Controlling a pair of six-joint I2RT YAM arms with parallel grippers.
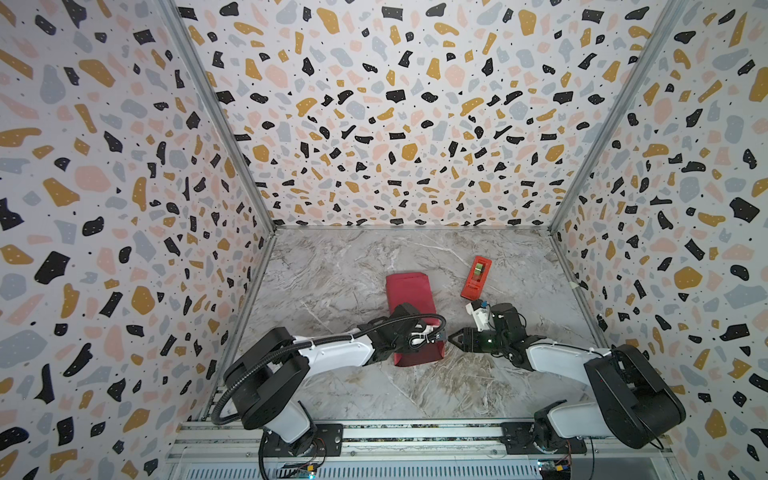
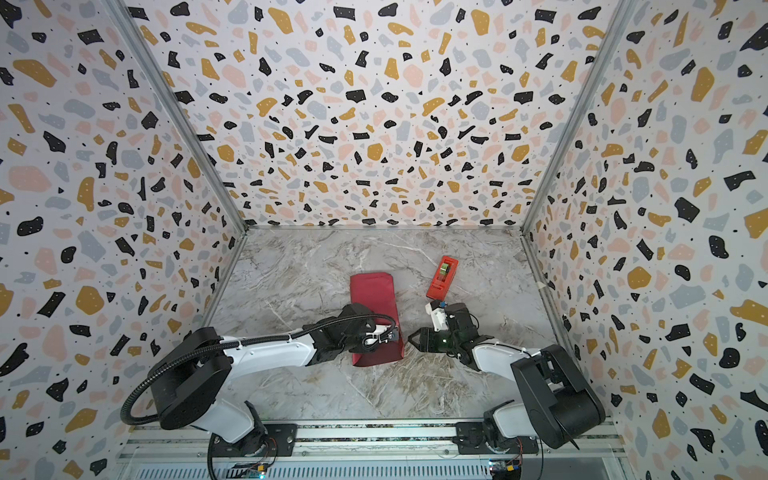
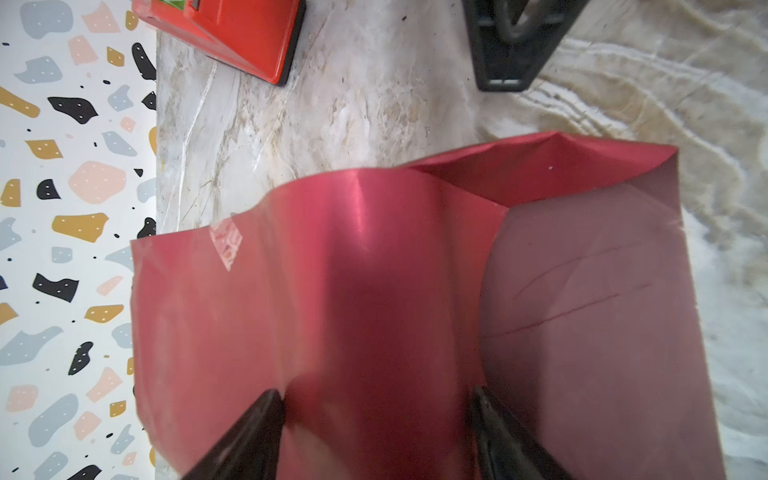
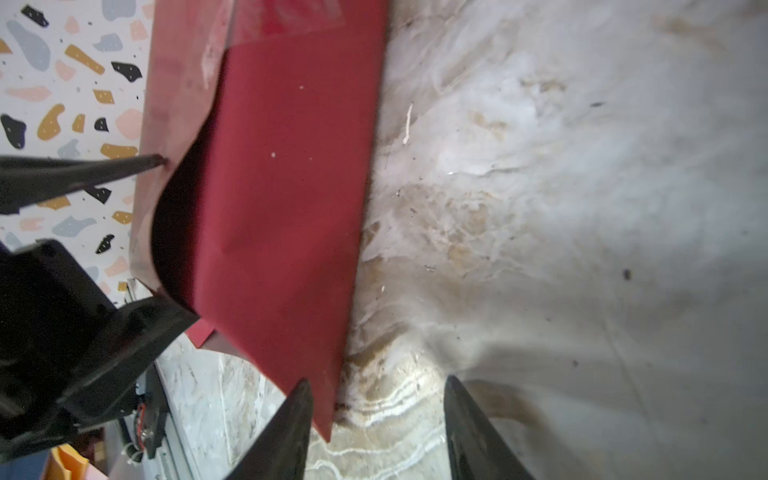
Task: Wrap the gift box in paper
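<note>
Nearest the lens in both top views, along the bottom edge of the frame, two white-and-black arms rise from an aluminium rail (image 1: 415,432). The left arm (image 1: 332,353) and the right arm (image 1: 557,357) both reach toward the lower centre. Behind them stand walls (image 1: 374,104) printed with terrazzo flecks of black, ochre, pink and grey. The table (image 1: 340,266) has a smooth, veined grey marble look. The paper (image 1: 409,291) lies in the lower centre of the frame as a long, flattish sleeve, already folded over itself. The gift box shows in no view, and I judge that it sits inside that sleeve. The sheet is thin and creases easily. It is glossy pinkish red where it humps, dull maroon on a flap, and deeper crimson inside the gaping near end. So the long wrap looks done, while the open end is yet to be folded and fixed. The left hand (image 3: 378,395) straddles the hump at that end, its fingers (image 3: 257,436) apart and touching paper; whether it pinches I cannot tell. The right hand (image 4: 379,380) is released and empty, just beside the sheet's corner. A hard red-orange plastic tape dispenser (image 1: 476,277) lies to the right of the paper, apart from it. A small strip of clear tape (image 3: 226,241) sits at the paper's edge.
</note>
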